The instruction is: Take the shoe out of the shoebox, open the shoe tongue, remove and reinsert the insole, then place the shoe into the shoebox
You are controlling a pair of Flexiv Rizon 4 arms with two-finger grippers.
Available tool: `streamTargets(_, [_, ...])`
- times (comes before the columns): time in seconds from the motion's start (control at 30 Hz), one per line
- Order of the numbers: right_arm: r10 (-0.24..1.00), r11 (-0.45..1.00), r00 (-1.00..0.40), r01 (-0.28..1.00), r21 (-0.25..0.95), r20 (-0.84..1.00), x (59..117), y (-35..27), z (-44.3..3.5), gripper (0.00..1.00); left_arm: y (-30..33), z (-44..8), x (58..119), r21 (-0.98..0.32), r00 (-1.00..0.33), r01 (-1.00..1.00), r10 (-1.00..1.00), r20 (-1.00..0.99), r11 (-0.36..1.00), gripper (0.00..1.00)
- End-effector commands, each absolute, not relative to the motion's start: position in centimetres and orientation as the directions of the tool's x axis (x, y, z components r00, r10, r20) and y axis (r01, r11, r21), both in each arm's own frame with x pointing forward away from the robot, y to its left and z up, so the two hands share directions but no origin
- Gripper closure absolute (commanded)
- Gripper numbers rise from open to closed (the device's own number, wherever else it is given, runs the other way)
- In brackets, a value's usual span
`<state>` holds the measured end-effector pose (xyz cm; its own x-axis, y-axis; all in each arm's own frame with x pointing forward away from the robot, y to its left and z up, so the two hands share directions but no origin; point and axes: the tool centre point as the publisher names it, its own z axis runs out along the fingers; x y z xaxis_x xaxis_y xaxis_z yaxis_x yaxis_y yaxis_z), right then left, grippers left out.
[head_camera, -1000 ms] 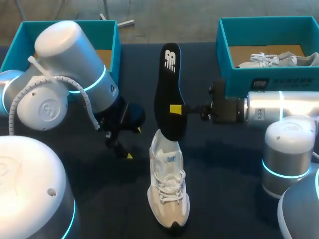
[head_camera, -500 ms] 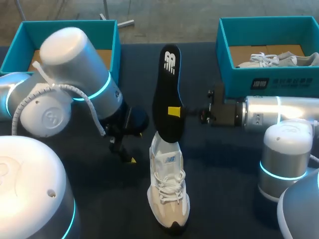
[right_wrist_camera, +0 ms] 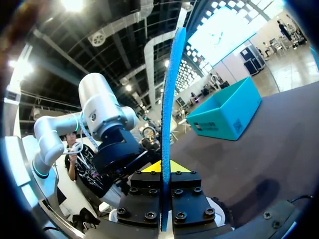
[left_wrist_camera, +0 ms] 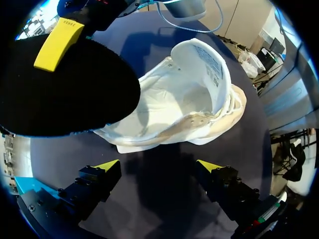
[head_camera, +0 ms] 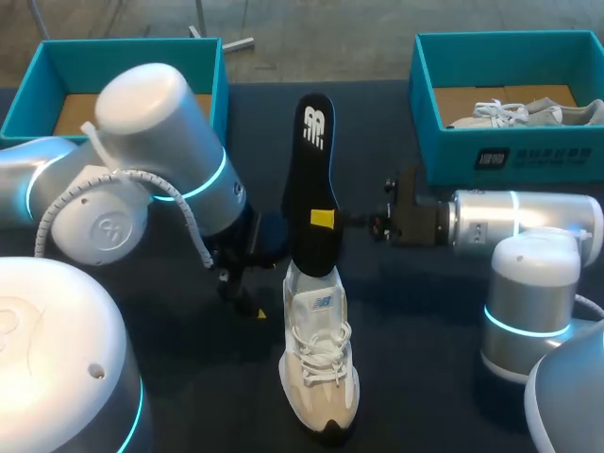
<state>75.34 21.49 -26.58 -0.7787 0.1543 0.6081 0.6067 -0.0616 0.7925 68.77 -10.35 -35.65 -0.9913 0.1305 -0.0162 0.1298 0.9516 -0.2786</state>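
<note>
One white sneaker (head_camera: pixel 319 363) stands before two teal shoeboxes (head_camera: pixel 47 71) (head_camera: pixel 453 156). The right gripper (right_wrist_camera: pixel 163 167) clamps one black insole (head_camera: pixel 311 184) upright over the sneaker's opening; the left gripper (left_wrist_camera: pixel 158 165), fingers spread and empty, sits beside the sneaker's heel.

We see a black insole (head_camera: pixel 310 189) with a white logo; edge-on in the right wrist view it shows bright blue. The shoe (head_camera: pixel 319 363) is white and cream, black at the toe. The table (head_camera: pixel 415 377) is dark navy. At its far corners, the left box (head_camera: pixel 215 75) and right box (head_camera: pixel 453 151) are teal, cardboard-brown inside; the right one holds a pale grey shoe (head_camera: pixel 528 115). Our left arm (head_camera: pixel 142 151) and right arm (head_camera: pixel 528 226) are silver-white with glowing cyan rings, and the left gripper (left_wrist_camera: pixel 158 165) has yellow tips.
</note>
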Motion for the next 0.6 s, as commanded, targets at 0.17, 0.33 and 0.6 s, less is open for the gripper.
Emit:
streamTargets(0.17, [0.155,-0.060,-0.779,0.607,0.793,0.608,75.5,21.8,-26.7,1.00,-10.5,-35.7,68.8,-0.274,-0.991,0.129,0.130,-0.016,0.953,0.00])
streamTargets(0.33, [0.153,-0.074,-0.777,0.607,0.792,0.610,75.8,22.0,-27.1,1.00,-10.5,-35.8,68.8,-0.280,-0.991,0.130,0.134,-0.006,0.951,0.00])
streamTargets(0.6, [0.142,-0.093,-0.774,0.610,0.787,0.617,75.5,21.8,-27.8,1.00,-10.6,-36.3,69.1,-0.262,-0.992,0.118,0.123,0.000,0.958,0.00])
